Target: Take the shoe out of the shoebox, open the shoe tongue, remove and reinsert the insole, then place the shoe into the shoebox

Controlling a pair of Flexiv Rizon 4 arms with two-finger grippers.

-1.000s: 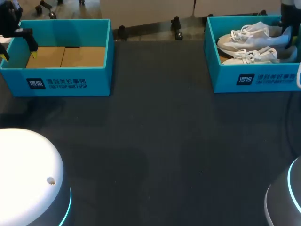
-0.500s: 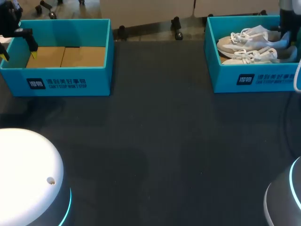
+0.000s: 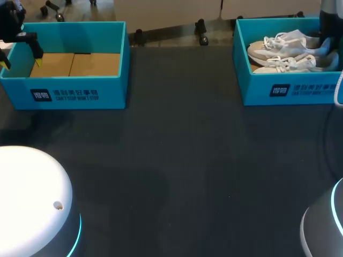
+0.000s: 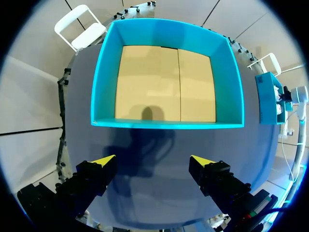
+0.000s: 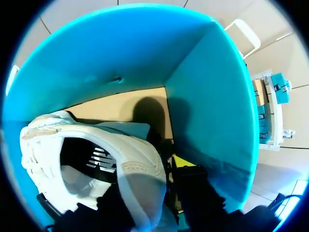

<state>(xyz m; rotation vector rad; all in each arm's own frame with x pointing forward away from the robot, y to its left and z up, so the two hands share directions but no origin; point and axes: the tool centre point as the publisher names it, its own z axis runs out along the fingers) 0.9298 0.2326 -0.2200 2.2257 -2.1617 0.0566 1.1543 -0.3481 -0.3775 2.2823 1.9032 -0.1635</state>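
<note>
Two white lace-up shoes lie in the teal shoebox (image 3: 292,91) at the table's far right; the rear shoe (image 3: 278,45) lies behind the front shoe (image 3: 284,64). My right arm (image 3: 328,21) comes down into that box at the rear shoe's heel. In the right wrist view, the shoe's heel collar (image 5: 140,169) sits between the fingers of my right gripper (image 5: 149,176), which is open; a thin dark gap separates the heel from the yellow-tipped finger (image 5: 181,162). My left gripper (image 4: 152,162) hangs wide open and empty above the near side of an empty shoebox.
The empty teal shoebox (image 3: 75,91) with a cardboard floor stands at the far left, its near wall (image 4: 166,124) just ahead of my left gripper (image 3: 21,61). Dark tabletop (image 3: 177,160) lies between and in front of the two boxes.
The rear shoe has come down from a raised tilt to rest in the right box. My right gripper's fingers have parted a little. The left arm has not moved.
</note>
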